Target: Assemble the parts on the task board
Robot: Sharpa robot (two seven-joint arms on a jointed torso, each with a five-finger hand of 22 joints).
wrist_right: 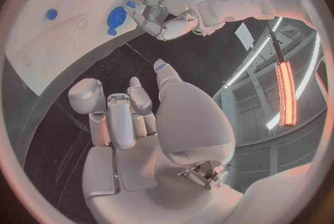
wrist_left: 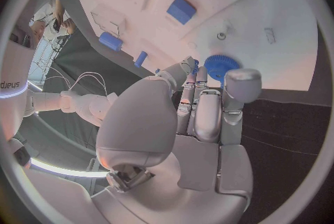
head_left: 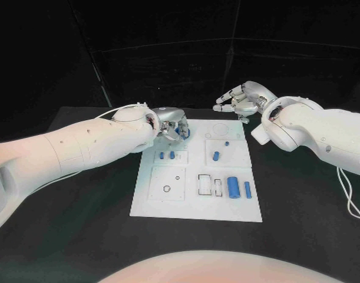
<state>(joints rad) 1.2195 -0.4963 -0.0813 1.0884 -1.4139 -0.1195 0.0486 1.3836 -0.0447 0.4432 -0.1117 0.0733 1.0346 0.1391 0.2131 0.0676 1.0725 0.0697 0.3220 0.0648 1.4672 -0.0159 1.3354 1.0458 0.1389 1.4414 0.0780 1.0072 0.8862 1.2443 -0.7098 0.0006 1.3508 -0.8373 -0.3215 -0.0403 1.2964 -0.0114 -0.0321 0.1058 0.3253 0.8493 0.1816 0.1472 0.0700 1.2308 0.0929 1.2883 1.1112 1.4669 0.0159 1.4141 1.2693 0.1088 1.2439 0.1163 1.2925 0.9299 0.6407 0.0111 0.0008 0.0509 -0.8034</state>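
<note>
One blue gear (wrist_left: 221, 65) sits pinched at the fingers (wrist_left: 197, 76) of the left hand (head_left: 169, 122), over the upper left of the task board (head_left: 167, 203). Risk: a light pinch may let it slip or tilt off its post. The right hand (head_left: 241, 98), upper centre beyond the board, holds nothing, fingers loosely curled.

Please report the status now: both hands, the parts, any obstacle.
Left hand touches blue gear at task board far corner. Right hand holds nothing, off-board. No obstacle seen.
</note>
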